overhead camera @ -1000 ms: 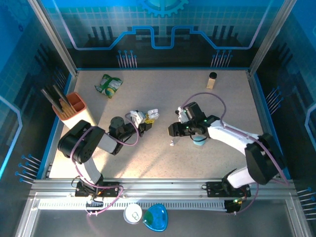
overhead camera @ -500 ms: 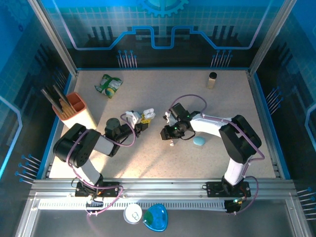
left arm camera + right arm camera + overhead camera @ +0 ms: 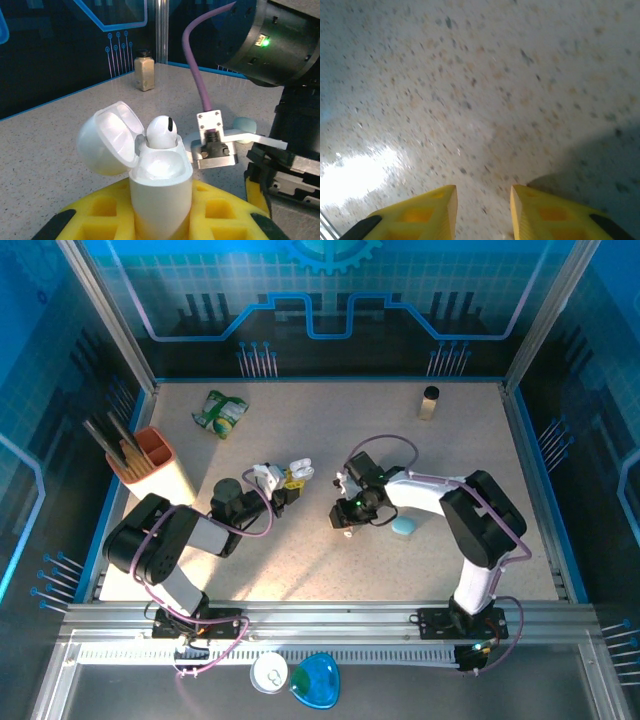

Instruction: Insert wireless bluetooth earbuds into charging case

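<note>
Right hand shifted, nearly shut, near teal case; left hand seemingly pinches white case.

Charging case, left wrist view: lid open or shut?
Open. The lid of the charging case is flipped back leftward, and a white earbud stands inside.

charging case white | earbud white — black slot | table beige, dark-speckled | cup orange

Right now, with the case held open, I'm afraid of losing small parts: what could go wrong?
The left gripper pinches the charging case only low down, so a push could tip it. The seated earbud stands proud and might pop out. The right gripper, nearly shut and empty close above the table, may scrape it.
</note>
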`<state>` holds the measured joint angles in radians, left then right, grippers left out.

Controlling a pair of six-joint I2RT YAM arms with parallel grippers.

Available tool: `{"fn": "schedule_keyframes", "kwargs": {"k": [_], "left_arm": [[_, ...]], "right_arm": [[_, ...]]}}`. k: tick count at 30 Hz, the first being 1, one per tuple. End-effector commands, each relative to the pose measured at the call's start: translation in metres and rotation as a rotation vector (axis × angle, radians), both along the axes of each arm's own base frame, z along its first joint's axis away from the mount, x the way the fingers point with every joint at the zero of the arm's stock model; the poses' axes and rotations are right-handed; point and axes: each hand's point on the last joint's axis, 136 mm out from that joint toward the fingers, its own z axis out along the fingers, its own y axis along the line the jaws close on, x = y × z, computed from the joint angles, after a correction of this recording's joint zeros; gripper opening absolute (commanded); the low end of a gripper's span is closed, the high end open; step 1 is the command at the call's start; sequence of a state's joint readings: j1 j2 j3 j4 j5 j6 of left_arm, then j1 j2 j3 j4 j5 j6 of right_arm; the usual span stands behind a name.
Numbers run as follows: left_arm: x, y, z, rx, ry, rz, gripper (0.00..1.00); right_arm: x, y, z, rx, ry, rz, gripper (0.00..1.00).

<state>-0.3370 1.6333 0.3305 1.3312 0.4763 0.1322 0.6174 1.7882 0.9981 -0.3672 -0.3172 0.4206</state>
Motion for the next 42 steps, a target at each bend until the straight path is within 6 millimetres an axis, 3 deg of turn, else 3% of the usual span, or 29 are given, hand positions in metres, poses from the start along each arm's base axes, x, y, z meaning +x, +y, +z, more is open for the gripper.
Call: {"fn": "schedule_keyframes", "kwargs": {"k": [1,13,16,22,25,33,37,42], "left_arm": [[-0.001,-0.001,0.006,-0.014,-0.015,-0.024,0.00],[0.000,-0.002,0.006,-0.015,-0.014,-0.026,0.00],[0.001,-0.003,0.006,-0.016,-0.013,-0.028,0.00],[0.001,-0.004,0.007,-0.018,-0.013,-0.033,0.00],[0.001,-0.004,0.007,-0.020,-0.015,-0.038,0.00],[0.000,0.000,0.006,-0.014,-0.021,-0.017,0.00],[0.000,0.000,0.008,-0.015,-0.025,-0.016,0.00],[0.001,0.001,0.007,-0.007,-0.018,-0.014,0.00]], "right_arm": [[-0.013,-0.017,-0.001,-0.034,0.024,0.006,0.34],[-0.046,-0.030,0.006,-0.030,0.072,-0.014,0.36],[-0.049,-0.023,0.014,0.016,0.083,-0.010,0.39],[-0.032,-0.021,0.027,0.026,-0.004,-0.021,0.51],[-0.014,-0.008,0.036,0.058,-0.042,0.006,0.55],[-0.003,0.028,0.017,0.120,-0.007,0.141,0.60],[-0.008,0.021,0.006,0.089,0.031,0.144,0.58],[-0.028,0.005,0.009,0.080,0.054,0.137,0.52]]}}
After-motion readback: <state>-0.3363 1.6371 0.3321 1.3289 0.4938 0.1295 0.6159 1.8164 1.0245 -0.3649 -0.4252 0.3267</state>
